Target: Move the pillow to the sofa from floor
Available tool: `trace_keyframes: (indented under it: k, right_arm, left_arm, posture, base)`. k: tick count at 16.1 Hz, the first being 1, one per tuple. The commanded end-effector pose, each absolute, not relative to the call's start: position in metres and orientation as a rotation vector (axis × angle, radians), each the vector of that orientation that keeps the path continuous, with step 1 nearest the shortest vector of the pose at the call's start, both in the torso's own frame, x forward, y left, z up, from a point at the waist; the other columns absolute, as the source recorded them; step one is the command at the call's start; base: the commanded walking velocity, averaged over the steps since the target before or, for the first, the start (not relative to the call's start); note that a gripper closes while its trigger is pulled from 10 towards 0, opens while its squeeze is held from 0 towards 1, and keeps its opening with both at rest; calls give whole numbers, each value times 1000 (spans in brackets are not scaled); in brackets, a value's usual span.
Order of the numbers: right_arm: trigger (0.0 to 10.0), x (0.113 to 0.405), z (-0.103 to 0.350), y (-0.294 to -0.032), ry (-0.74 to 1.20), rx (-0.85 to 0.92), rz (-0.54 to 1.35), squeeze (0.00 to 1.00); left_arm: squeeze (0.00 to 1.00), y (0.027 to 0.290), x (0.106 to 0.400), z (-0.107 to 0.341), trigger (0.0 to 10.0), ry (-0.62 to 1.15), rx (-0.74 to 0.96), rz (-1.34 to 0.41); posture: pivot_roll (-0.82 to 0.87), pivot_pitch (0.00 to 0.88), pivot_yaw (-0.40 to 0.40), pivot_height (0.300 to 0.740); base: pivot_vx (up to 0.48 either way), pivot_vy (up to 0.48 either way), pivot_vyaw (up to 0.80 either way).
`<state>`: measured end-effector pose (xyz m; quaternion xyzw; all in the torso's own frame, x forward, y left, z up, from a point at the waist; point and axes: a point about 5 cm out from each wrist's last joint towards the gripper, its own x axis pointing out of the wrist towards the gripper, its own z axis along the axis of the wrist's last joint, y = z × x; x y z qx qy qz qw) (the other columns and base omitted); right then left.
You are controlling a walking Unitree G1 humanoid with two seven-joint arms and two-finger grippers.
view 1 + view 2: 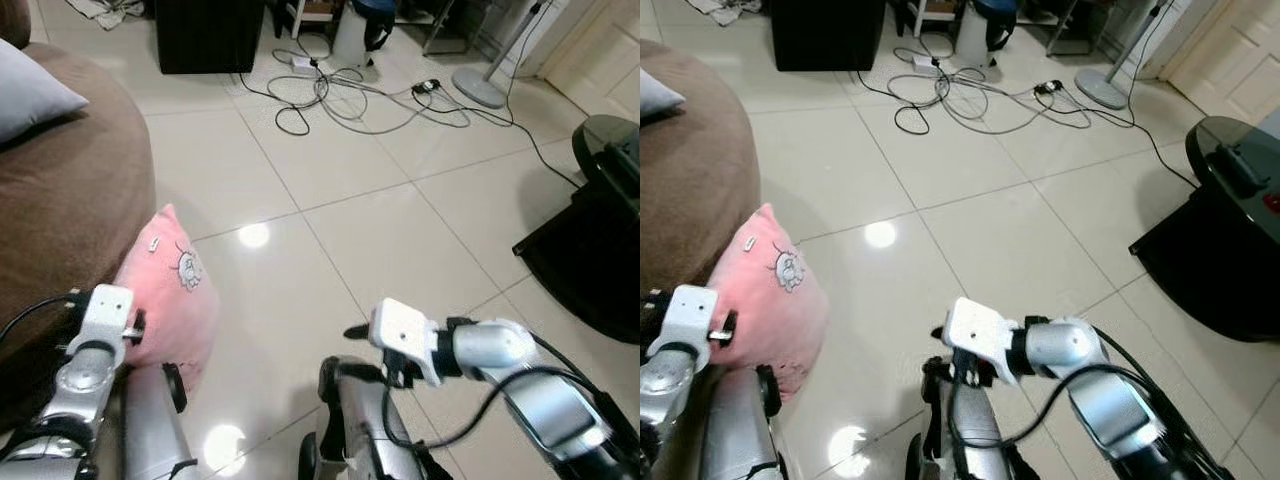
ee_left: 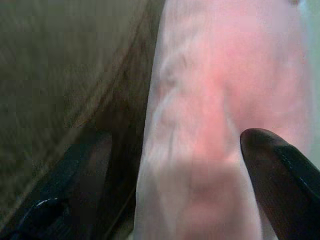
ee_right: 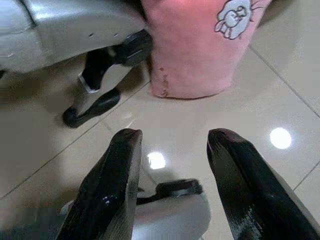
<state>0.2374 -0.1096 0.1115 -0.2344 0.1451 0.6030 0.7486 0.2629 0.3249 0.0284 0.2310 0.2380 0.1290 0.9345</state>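
The pillow (image 1: 172,290) was pink with a small white cartoon bunny printed on it, the sofa (image 1: 70,190) was brown and bore a pale grey cushion (image 1: 30,90), the floor tiles (image 1: 380,230) were glossy cream, and black and white cables (image 1: 350,95) lay tangled.

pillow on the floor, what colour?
Pink, with a small white bunny patch; the pillow shows best in the right wrist view.
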Motion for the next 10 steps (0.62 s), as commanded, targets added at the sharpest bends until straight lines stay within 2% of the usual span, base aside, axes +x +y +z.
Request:
trace_keyframes:
  k: [1, 2, 3, 4, 5, 9, 10]
  right_arm:
    - [10000, 233, 112, -114, 318, -526, 1347, 0]
    - [10000, 233, 115, -115, 318, -526, 1347, 0]
    - [10000, 234, 118, -116, 318, -534, 1350, 0]
    - [10000, 235, 120, -116, 316, -540, 1352, 0]
    - [10000, 238, 123, -116, 314, -544, 1354, 0]
    - [10000, 246, 125, -116, 314, -546, 1351, 0]
    - [10000, 245, 124, -114, 314, -544, 1352, 0]
  left_arm:
    - [1000, 321, 253, 15, 10000, 563, 450, 238]
    - [1000, 322, 251, 13, 10000, 584, 437, 235]
    - [776, 320, 247, 6, 10000, 627, 418, 200]
    - [180, 319, 244, 3, 10000, 652, 423, 173]
    - [0, 317, 244, 2, 10000, 658, 407, 156]
    - [0, 308, 249, 1, 10000, 648, 372, 83]
    - [0, 308, 248, 1, 8392, 654, 384, 77]
  posture:
    - [-193, 179, -353, 551]
    - [-197, 184, -364, 551]
    - [-205, 201, -386, 551]
    - [-212, 209, -391, 551]
    - [-214, 224, -398, 551]
    - [-222, 250, -400, 551]
    - [-222, 250, -400, 551]
  base:
    - [0, 0, 0]
    - [0, 0, 0]
    - [0, 0, 0]
    - [0, 0, 0]
    - [0, 0, 0]
    - [0, 0, 0]
    - [0, 0, 0]
